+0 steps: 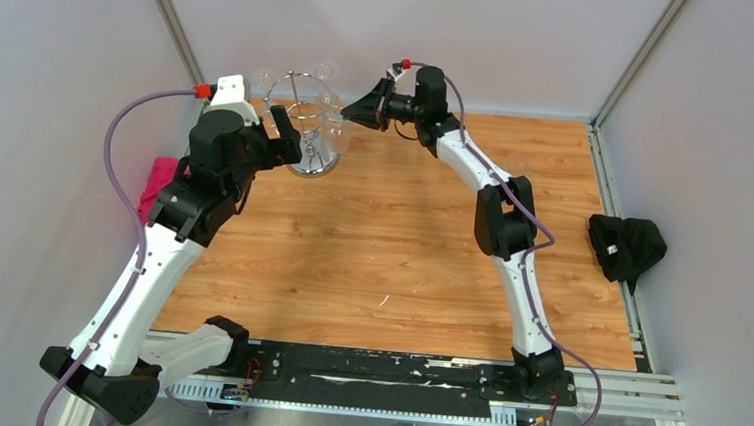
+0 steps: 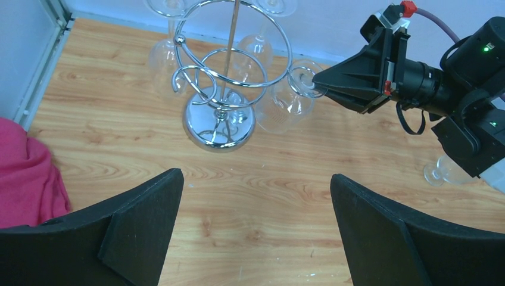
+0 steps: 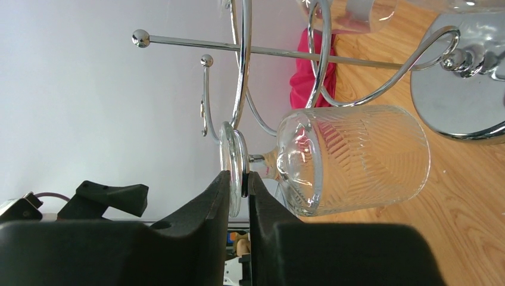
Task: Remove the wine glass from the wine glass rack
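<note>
The wine glass rack (image 1: 310,138) is a chrome wire stand with a round mirrored base (image 2: 219,125), at the back left of the wooden table. A clear ribbed wine glass (image 3: 357,158) hangs upside down from the rack's right side (image 2: 284,104). My right gripper (image 3: 238,179) reaches in from the right (image 1: 348,114) and is shut on the glass's round foot (image 3: 229,155), which rests against the rack's hook wire. My left gripper (image 2: 256,176) hangs wide open over bare wood just in front of the rack (image 1: 296,139), holding nothing.
Other glasses (image 2: 165,56) hang on the rack's far side. Another glass (image 2: 442,173) stands on the table under the right arm. A pink cloth (image 1: 160,183) lies at the left edge, a black cloth (image 1: 626,246) beyond the right edge. Walls stand close behind.
</note>
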### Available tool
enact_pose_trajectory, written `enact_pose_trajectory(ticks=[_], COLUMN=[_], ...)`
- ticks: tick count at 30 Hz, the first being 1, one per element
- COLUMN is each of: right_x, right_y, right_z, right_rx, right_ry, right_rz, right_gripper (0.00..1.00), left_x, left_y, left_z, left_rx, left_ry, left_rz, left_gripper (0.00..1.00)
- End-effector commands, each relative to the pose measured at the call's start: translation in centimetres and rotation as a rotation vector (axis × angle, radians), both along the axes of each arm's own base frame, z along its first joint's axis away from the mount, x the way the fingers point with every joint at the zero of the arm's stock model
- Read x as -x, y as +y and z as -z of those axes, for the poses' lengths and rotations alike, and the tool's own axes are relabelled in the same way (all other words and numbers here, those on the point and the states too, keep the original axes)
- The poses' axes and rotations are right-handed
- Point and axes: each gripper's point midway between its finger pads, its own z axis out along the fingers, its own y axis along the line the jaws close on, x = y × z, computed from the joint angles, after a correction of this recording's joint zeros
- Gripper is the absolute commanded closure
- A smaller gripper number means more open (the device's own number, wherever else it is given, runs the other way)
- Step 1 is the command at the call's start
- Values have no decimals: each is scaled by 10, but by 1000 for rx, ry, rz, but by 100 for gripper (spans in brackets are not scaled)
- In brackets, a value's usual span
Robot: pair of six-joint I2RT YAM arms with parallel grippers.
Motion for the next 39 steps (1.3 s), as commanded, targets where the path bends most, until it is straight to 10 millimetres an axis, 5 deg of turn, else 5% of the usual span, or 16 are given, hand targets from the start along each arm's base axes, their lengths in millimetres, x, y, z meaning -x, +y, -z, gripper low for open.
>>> enact_pose_trajectory(ticks=[1, 18, 39], right_x=[31, 38, 47], right_y=[7, 5, 1], right_z=[-38, -40, -40], right_rx=[-47, -53, -66], right_ry=[-59, -41, -14], right_rz=[-78, -100, -90], right_gripper=[84, 67, 95], left_x=[4, 2, 3], left_y=[2, -2, -2], left_z=[-4, -4, -5], left_rx=[-2, 9, 16], left_ry=[-13, -12, -20], left_rz=[-3, 13, 13], left_gripper=[0, 0, 0])
